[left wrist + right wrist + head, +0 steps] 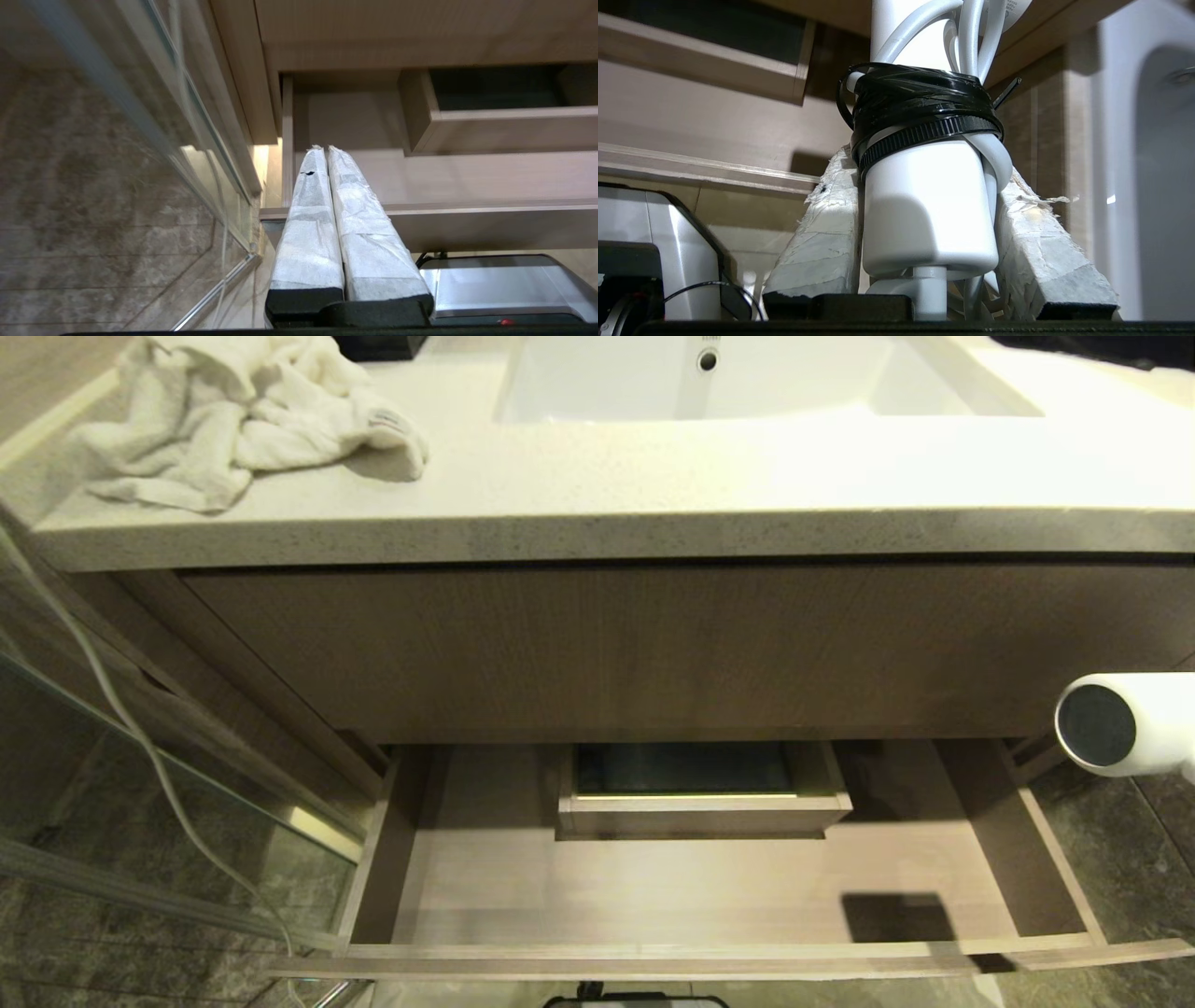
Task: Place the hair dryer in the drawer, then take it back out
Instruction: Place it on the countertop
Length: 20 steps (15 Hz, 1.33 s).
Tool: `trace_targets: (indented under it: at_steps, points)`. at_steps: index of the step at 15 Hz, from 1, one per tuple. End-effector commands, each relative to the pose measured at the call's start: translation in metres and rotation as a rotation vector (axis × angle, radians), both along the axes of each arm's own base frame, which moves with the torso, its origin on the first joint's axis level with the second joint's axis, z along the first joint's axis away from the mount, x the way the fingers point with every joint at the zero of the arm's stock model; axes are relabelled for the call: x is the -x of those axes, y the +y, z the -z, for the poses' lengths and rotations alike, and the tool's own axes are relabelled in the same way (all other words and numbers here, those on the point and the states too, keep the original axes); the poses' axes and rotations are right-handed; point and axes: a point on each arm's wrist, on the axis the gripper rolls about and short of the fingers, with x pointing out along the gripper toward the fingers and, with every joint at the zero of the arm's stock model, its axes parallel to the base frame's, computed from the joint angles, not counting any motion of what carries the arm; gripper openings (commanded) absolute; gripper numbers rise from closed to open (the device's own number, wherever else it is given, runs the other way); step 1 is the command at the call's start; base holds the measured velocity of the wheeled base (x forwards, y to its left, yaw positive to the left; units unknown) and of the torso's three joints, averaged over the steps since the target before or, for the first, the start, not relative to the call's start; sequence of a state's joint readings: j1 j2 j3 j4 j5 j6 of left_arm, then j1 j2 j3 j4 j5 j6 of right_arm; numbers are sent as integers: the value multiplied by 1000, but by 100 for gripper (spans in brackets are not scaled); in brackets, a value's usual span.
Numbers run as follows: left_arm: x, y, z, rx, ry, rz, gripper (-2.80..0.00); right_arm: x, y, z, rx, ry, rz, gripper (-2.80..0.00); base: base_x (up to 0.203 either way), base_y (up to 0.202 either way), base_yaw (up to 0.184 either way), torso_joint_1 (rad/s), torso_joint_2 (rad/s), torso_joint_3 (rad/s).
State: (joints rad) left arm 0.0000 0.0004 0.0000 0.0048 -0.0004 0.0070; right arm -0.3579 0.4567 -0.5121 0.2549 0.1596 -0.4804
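Nearest you, your right gripper (924, 219) has its two wrapped fingers (822, 242) clamped on the white handle of the hair dryer (924, 205), so the barrel sticks out sideways and can be carried without slipping; the white cord (971, 42) is coiled against the handle and bound with black tape and one cable tie, likely so that it cannot trail or snag on the drawer edge. In the head view only the barrel's dark round end (1097, 725) shows, at the right edge, above and just outside the right side of the open drawer (709, 947), not inside it. Your left gripper (324, 154) sits low by the drawer's left front corner, its two fingers pressed together on nothing, seemingly parked. The one drawer is pulled well out, its floor bare, with one smaller inner tray (700, 812) at the back. Farther off, the worktop (653, 495) carries one crumpled white towel (233, 420) on the left and one sink basin (747, 383).
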Motion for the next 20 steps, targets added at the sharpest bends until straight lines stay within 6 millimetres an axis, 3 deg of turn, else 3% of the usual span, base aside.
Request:
trace_targets:
  at_steps: [1,9,14,17,20]
  points:
    - [0,0,0,1,2,0,-280,11,4,2,26,-54,-3,-280,0,0,0,41,-481,-202]
    - [0,0,0,1,2,0,-280,9,3,-3,32,-57,-10,-280,0,0,0,338,-510,-227]
    - [0,0,0,-1,2,0,-280,-3,-1,-18,23,-34,-14,-280,0,0,0,306,-556,-252]
    - [0,0,0,1,2,0,-280,-26,-9,-39,10,2,-27,-280,0,0,0,315,-590,-279]
    - [0,0,0,1,2,0,-280,-65,-22,-72,-4,41,-32,-280,0,0,0,300,-571,-268]
